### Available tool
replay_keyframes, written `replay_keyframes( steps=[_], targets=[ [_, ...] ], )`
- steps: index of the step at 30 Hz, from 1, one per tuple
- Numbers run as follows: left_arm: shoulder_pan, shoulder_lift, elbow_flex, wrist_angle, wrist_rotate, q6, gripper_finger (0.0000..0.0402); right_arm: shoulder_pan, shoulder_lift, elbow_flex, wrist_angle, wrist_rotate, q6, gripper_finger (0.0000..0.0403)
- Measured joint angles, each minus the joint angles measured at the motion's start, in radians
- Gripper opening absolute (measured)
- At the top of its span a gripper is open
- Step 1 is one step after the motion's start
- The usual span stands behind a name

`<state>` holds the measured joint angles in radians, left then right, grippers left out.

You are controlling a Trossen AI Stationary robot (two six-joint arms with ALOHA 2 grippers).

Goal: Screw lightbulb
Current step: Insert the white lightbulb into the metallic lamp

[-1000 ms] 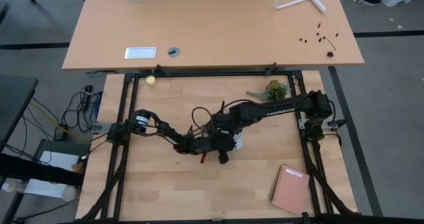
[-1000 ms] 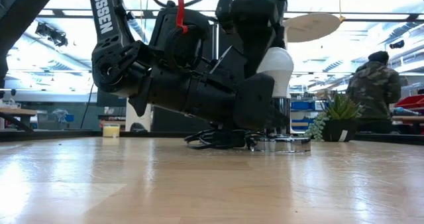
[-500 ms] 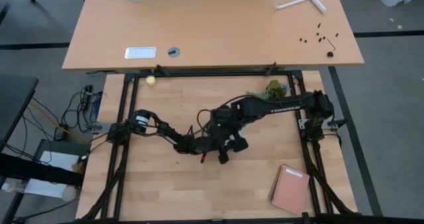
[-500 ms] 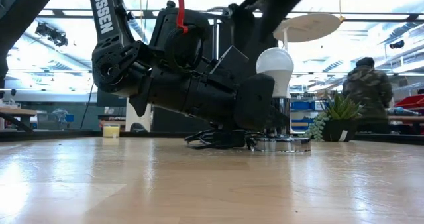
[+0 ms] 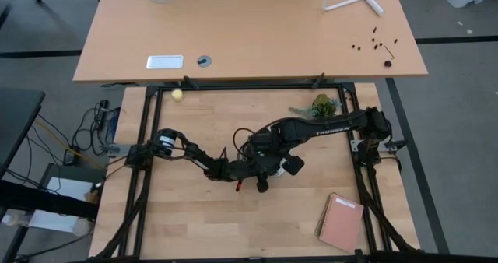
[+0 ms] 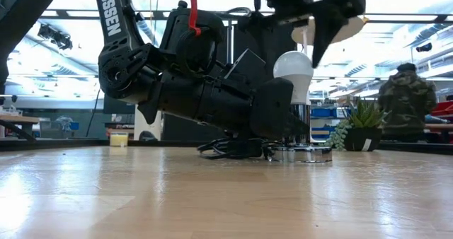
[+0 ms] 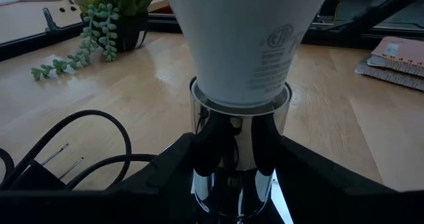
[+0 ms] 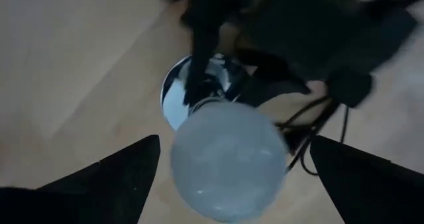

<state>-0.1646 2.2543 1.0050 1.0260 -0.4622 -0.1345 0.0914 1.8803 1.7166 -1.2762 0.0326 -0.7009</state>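
Your right gripper (image 8: 225, 177) has just let go of the lightbulb (image 6: 293, 68). A second ago its fingers were closed around the white dome; now they stand wide apart and have lifted clear, hanging above the bulb with one dark finger (image 8: 112, 174) on each side of it and open air between. From that gripper the bulb sits directly below, centred between the spread fingers.

The bulb stays upright on its own, its base down in the chrome socket (image 7: 238, 151), which rises from the round silver disc (image 6: 299, 153) on the table (image 6: 212, 196). That it did not tip or move when you released it suggests the threads have caught, though the pictures do not show how deep the base is seated.

Your left gripper (image 7: 232, 177) has not changed: it is low on the table, fingers (image 7: 199, 151) clamped on either side of the chrome socket just under the bulb's neck, keeping the socket from turning. From that gripper the bulb is right ahead and above.

Read this release as a regrasp between turns or as the end of the screwing. If the bulb is not yet snug, come back down over the dome, close, and twist again while the left holds the socket.
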Motion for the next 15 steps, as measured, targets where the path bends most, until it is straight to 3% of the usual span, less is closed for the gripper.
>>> replay_keyframes(
  steps=[11, 15],
  targets=[
    [0.000, 0.000, 0.000, 0.000, 0.000, -0.001, 0.0198, -0.014, 0.001, -0.080, 0.027, 0.001, -0.388, 0.0373],
    [0.000, 0.000, 0.000, 0.000, 0.000, -0.001, 0.0198, -0.035, 0.001, -0.112, 0.075, 0.002, -0.443, 0.0361]
  ],
)
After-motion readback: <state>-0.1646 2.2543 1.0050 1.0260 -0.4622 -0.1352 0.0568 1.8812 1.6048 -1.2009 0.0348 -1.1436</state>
